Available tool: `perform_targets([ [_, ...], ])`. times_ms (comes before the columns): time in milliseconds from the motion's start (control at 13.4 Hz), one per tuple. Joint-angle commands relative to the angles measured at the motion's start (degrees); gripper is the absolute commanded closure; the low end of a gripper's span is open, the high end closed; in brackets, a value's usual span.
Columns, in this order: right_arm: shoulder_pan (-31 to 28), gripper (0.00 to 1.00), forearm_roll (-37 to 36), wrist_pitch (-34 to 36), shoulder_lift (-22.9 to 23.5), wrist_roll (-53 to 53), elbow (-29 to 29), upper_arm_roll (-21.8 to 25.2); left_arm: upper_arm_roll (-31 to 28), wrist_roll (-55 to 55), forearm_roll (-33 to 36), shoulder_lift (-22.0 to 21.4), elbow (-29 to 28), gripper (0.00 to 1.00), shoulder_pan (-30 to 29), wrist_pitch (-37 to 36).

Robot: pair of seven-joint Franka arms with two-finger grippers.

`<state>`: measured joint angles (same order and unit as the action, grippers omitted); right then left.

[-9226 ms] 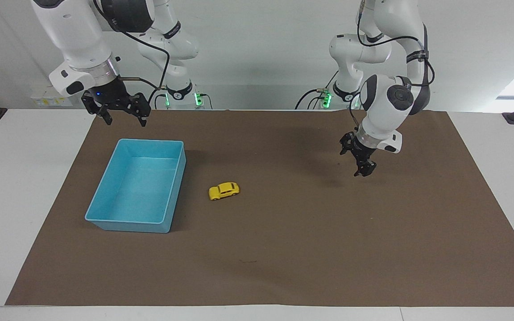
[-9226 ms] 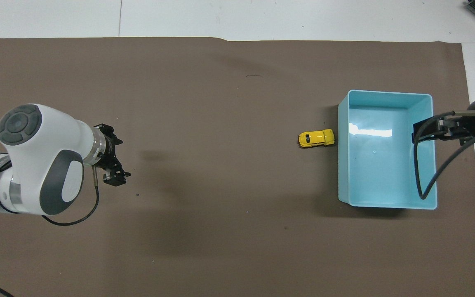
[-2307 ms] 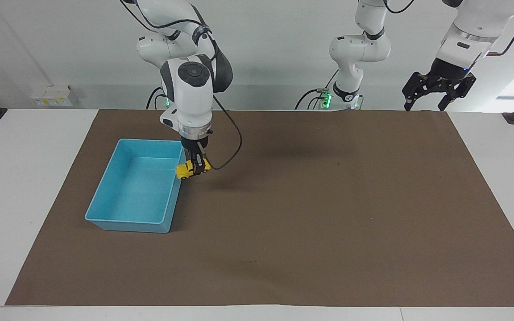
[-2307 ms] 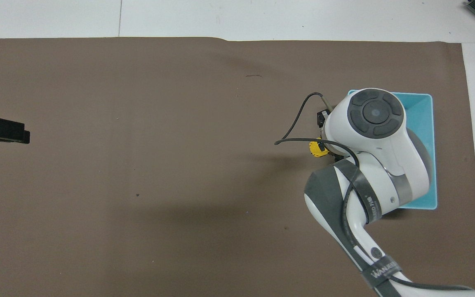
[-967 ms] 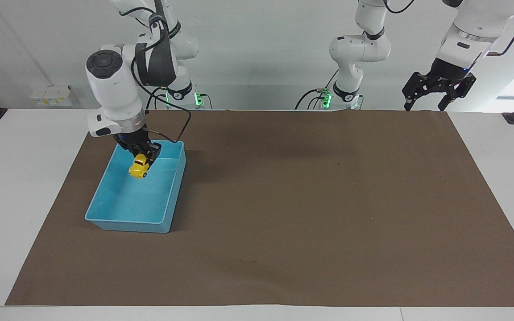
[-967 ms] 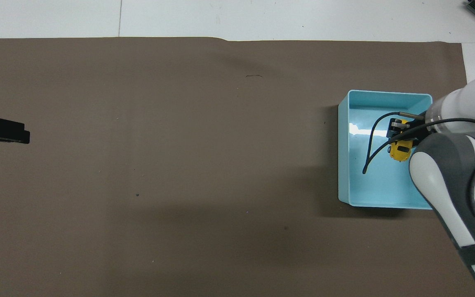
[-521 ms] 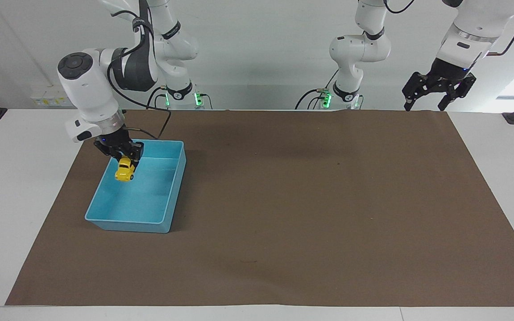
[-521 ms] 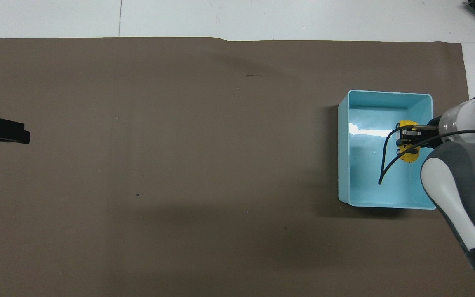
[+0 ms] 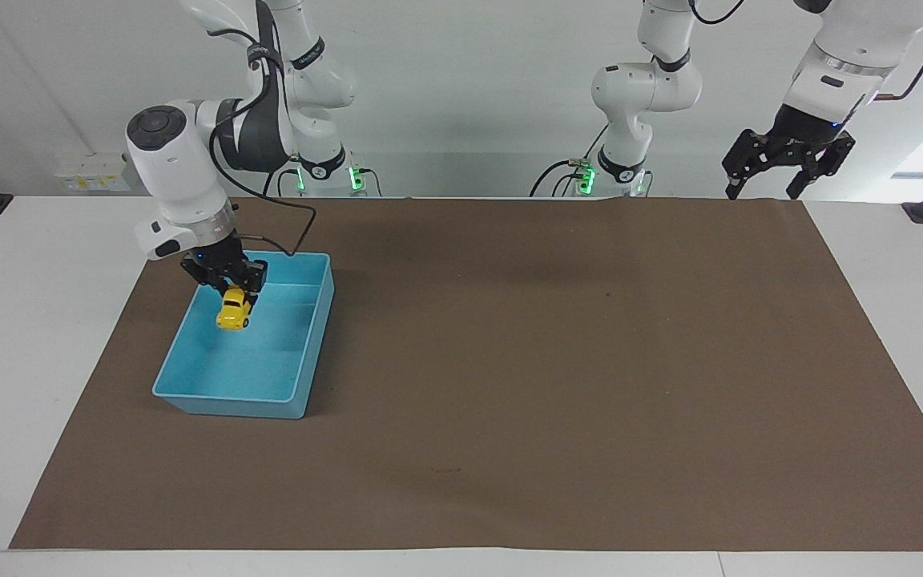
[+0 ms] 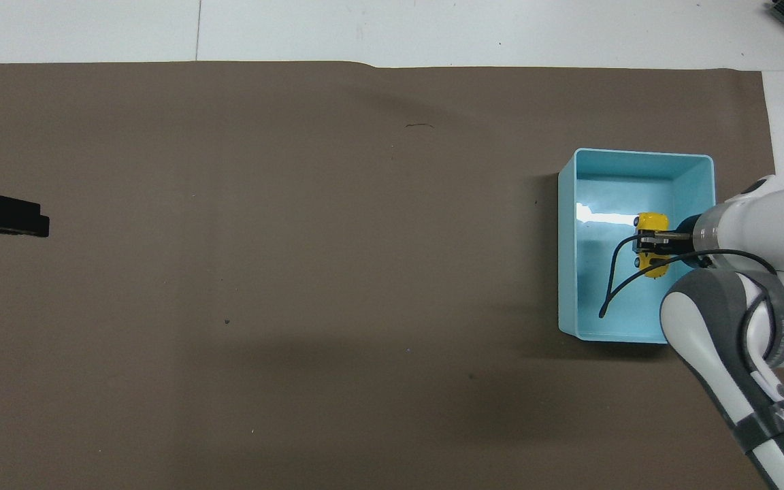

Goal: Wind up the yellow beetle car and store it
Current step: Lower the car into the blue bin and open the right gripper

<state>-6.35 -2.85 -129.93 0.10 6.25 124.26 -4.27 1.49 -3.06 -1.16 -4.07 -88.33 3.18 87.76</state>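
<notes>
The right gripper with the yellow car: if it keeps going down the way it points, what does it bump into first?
Most likely the floor of the blue bin. The right gripper points down into it, and the car it holds would probably touch first.

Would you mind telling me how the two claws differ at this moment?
The right claw is shut on the yellow car; the left claw is open and holds nothing.
The right claw hangs low over the blue bin; the left claw waits high, over the left side of the brown mat, at the left arm's end.
Both are black and point downward.
</notes>
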Motion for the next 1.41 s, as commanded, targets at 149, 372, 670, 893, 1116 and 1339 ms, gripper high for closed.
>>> perform_targets([
  [149,-0.95,1.0,1.79,-9.1,-1.16,-4.76,7.84,-0.56,0.79,0.07,0.45,-0.68,-0.44,0.0,-1.16,-0.66],
  [372,-1.03,1.0,2.06,-12.61,0.94,-4.84,9.07,-0.56,0.79,0.16,0.37,-0.68,-0.44,0.0,-1.16,-0.66],
  [670,-2.61,1.0,2.06,-15.17,3.32,-4.93,10.21,-0.56,0.79,0.16,0.46,-0.68,-0.44,0.0,-1.16,-0.75],
  [893,-2.79,1.0,2.06,-17.1,4.38,-5.81,11.18,-0.56,0.79,0.07,0.37,-0.68,-0.44,0.0,-1.16,-0.75],
  [1116,-2.27,1.0,2.06,-17.11,5.7,-6.16,11.18,-0.65,0.79,0.07,0.46,-0.68,-0.44,0.0,-1.16,-0.75],
  [1339,-2.09,0.27,1.97,-16.41,7.1,-5.99,8.73,-0.65,0.79,0.16,0.46,-0.68,-0.44,0.0,-1.16,-0.75],
])
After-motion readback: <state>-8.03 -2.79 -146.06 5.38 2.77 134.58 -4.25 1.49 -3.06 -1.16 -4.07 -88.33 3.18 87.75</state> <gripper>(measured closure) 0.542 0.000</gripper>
